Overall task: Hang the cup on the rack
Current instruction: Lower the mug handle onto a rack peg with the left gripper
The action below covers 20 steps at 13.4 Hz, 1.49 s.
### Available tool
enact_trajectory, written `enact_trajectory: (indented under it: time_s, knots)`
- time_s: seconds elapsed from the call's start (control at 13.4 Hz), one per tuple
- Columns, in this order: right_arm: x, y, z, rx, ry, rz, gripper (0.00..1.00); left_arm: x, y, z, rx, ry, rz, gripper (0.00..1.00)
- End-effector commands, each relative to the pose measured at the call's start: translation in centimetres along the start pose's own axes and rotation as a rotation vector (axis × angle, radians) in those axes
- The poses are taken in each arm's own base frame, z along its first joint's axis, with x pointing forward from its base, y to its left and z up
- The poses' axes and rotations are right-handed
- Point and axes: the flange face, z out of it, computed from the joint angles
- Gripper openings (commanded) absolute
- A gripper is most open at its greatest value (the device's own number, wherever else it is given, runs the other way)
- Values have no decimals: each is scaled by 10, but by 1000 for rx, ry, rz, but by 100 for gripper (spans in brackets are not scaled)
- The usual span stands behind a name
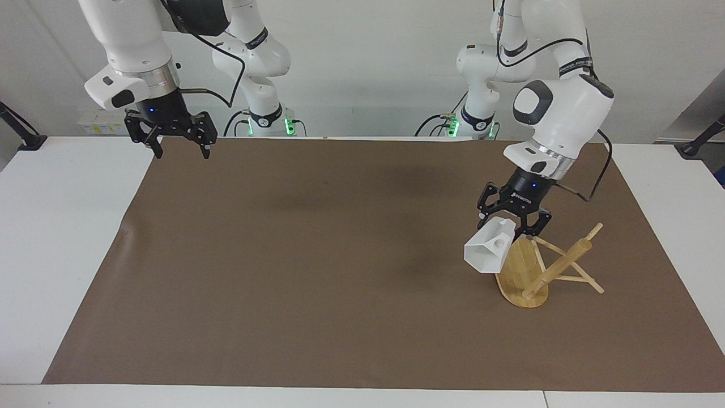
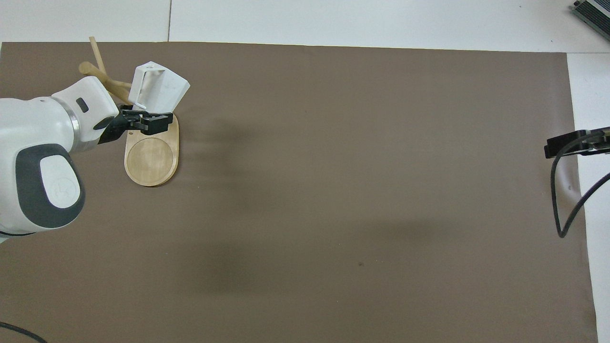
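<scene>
The white faceted cup (image 1: pixel 488 249) hangs tilted, mouth down and outward, from my left gripper (image 1: pixel 514 228), which is shut on its handle end. It also shows in the overhead view (image 2: pixel 159 88), by the gripper (image 2: pixel 145 120). The bamboo rack (image 1: pixel 518 272) stands upright at the left arm's end of the table. It rests flat on its oval base, with its post (image 1: pixel 561 263) and pegs standing up off the mat. The cup is over the base's upper edge (image 2: pixel 151 155); I cannot tell if they touch. My right gripper (image 1: pixel 181 152) is open, empty and raised over the mat's corner nearest its own base.
A brown paper mat (image 1: pixel 340 255) covers most of the white table (image 1: pixel 62 226). In the overhead view only the right arm's wrist and its looping black cable (image 2: pixel 564 190) show, at the mat's edge.
</scene>
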Motion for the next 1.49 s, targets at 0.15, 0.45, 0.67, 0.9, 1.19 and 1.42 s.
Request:
enact_trajectory:
  time_s: [0.15, 0.45, 0.67, 0.9, 1.19, 1.42]
  knots:
    - [-2, 4, -3, 18, -1, 66, 100, -15, -11, -12, 29, 13, -113, 0]
    - [-3, 18, 3, 30, -8, 63, 100, -15, -13, -12, 28, 14, -332, 0]
    - [-3, 16, 3, 46, -5, 73, 100, -15, -13, -10, 25, 4, -389, 0]
    - [-4, 16, 3, 47, -8, 76, 100, -17, -25, -11, 33, 3, -408, 0]
    - [-4, 16, 5, 47, -13, 80, 100, -21, -32, -12, 35, -6, -457, 0]
    - [-4, 13, 5, 47, -12, 75, 100, -21, -30, -12, 29, -28, -511, 17]
